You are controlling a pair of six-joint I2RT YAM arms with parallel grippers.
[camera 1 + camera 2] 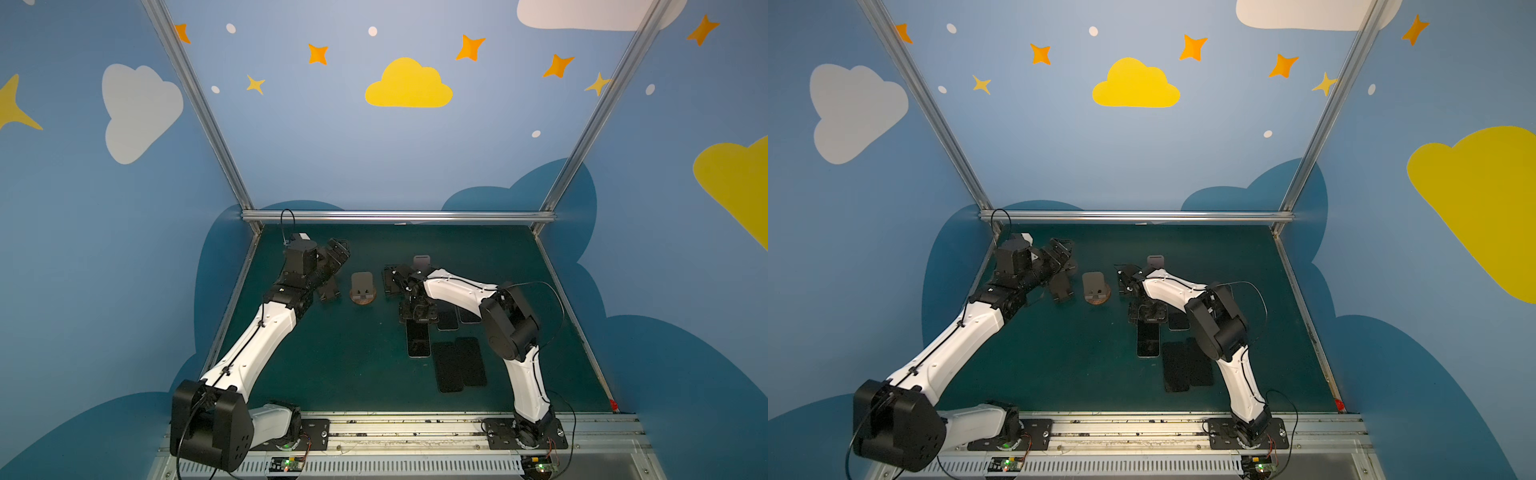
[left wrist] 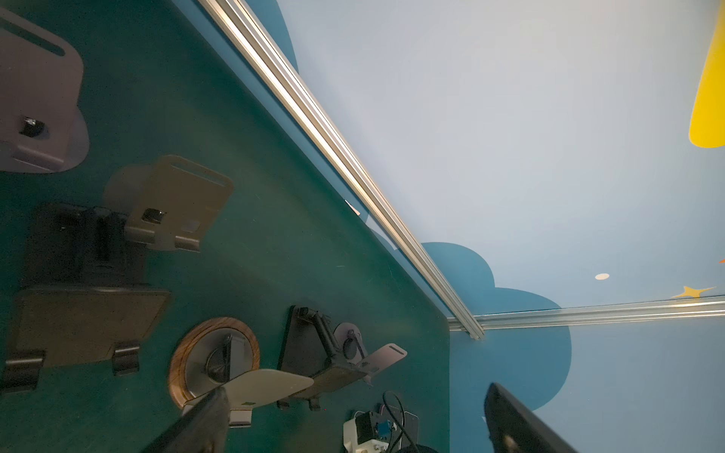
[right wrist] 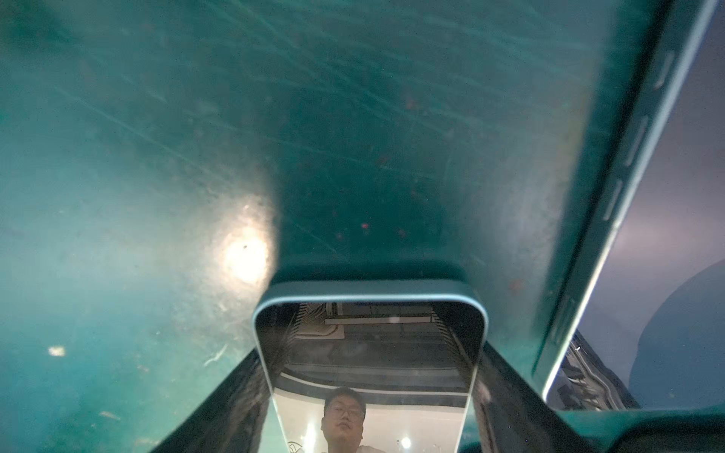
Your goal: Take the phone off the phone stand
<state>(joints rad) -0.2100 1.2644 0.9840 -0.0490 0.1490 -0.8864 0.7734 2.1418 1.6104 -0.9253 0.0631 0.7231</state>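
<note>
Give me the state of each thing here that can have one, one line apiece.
left end effector, open, holding nothing
right end effector, astride the phone, grip unclear
phone, lying flat, screen up, on no stand
wood-based stand, upright, empty
nearest dark phone, lying flat

Green table (image 1: 332, 365) carries flat phones (image 1: 447, 368) and several phone stands (image 1: 363, 286).
</note>
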